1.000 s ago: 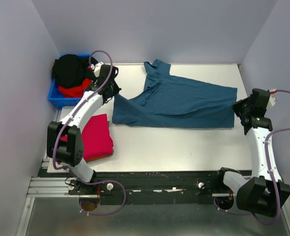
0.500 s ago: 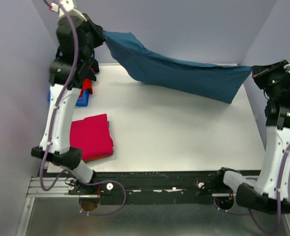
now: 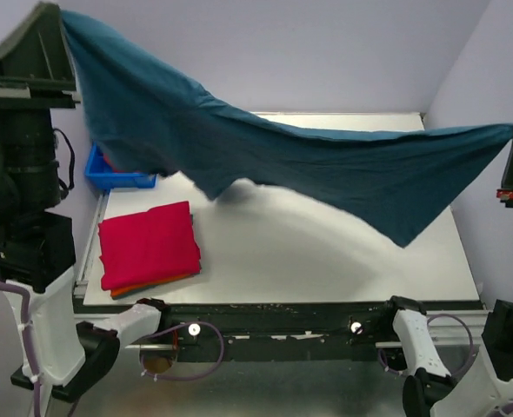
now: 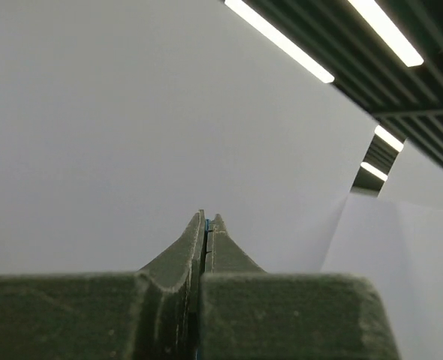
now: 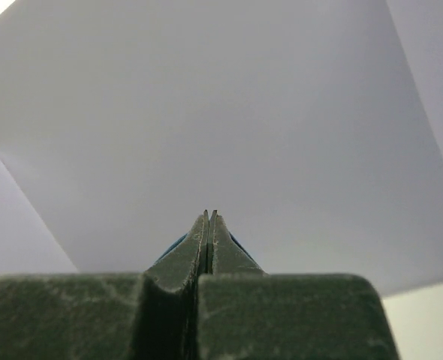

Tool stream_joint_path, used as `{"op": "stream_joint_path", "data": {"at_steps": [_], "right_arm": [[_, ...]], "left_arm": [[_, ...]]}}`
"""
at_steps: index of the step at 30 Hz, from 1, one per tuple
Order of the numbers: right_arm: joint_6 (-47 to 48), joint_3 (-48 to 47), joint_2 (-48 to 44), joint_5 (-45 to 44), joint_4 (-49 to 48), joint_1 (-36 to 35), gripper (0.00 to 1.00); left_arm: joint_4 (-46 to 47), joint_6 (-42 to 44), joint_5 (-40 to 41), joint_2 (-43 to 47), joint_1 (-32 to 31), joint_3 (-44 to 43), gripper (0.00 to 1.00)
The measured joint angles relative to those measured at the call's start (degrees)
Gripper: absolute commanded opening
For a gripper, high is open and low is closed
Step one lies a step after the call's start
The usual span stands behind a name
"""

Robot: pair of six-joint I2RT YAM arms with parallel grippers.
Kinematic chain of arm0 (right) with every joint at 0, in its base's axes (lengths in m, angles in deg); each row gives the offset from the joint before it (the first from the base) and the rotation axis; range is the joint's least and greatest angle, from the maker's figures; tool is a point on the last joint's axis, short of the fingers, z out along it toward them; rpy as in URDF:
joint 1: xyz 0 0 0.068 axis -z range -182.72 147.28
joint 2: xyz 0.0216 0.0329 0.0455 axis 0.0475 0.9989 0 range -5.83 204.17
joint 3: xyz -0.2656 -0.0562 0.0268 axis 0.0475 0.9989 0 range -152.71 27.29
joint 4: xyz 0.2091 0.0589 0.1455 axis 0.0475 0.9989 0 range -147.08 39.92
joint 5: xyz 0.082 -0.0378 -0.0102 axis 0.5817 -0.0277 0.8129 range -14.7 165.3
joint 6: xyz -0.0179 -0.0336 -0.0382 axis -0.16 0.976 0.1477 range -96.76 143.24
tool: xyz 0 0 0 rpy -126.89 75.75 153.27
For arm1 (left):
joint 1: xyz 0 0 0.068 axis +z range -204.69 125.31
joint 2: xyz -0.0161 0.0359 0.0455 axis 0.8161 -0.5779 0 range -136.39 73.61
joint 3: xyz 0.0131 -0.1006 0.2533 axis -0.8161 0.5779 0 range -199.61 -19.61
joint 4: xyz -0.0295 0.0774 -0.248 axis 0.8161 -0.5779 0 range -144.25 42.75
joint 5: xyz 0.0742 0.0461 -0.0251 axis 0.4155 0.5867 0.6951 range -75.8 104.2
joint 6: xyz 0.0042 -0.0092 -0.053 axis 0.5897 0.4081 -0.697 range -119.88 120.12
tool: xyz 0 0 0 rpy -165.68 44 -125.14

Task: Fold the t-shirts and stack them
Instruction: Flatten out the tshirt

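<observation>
Left gripper and right gripper pinch the teal-blue cloth t-shirt above the white table. Spreading step, we judge; next, lower it flat.

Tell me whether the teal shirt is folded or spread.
Spread: teal shirt hangs stretched between left gripper and right gripper, above the table.
</observation>
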Motion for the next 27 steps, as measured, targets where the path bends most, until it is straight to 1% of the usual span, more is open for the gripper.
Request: {"op": "stream_joint_path", "data": {"at_steps": [3,4,6,8,10,13,16,18,19,20,22,24,27], "right_arm": [[-0.15,-7.54,4.98,-0.98,0.39,0.0,0.01],[-0.52,-8.7,6.84,-1.46,0.39,0.0,0.01],[-1.55,-7.85,9.33,-2.03,0.61,0.0,0.01],[-2.75,-4.11,12.35,-2.29,0.76,0.0,0.01],[-4.0,0.79,16.7,-2.16,0.96,0.0,0.01],[-5.49,7.34,26.58,-0.17,0.87,0.0,0.01],[-6.23,10.29,36.83,3.17,1.14,0.0,0.01],[-6.43,9.51,42.86,5.92,1.38,0.0,0.01],[-6.56,7.93,45.33,7.17,1.7,0.04,0.01],[-6.75,4.72,48.15,8.7,2.05,0.09,0.01],[-6.97,-1.49,51.63,11.15,2.05,0.57,0.01],[-8.07,-10.91,55.19,14.93,1.29,2.36,0.01],[-10.23,-22.38,59.14,19.54,-0.44,5.75,0.01]], "left_arm": [[0.98,0.5,-0.07,-7.65,0.0,-11.04,0.0],[1.44,0.5,-0.04,-10.12,0.0,-13.2,0.0],[1.95,0.13,-0.04,-14.12,0.0,-15.02,0.0],[1.55,-0.55,-0.07,-19.96,0.0,-15.21,0.0],[0.81,-1.57,-0.2,-25.75,0.0,-13.2,0.0],[-0.55,-3.04,-0.85,-34.18,0.0,-8.61,0.0],[-3.15,-4.24,-1.53,-43.85,0.0,-6.21,0.0],[-5.81,-4.35,-2.08,-49.42,0.0,-8.28,0.0],[-6.34,-4.31,-2.43,-51.34,0.0,-10.27,0.0],[-6.95,-3.91,-2.97,-54.27,0.0,-14.38,0.0],[-5.97,-2.97,-3.63,-57.31,0.0,-21.53,0.0],[-2.51,-2.16,-3.69,-57.29,0.0,-25.73,0.0],[4.72,-1.16,-3.96,-54.36,0.0,-27.3,0.0]]}}
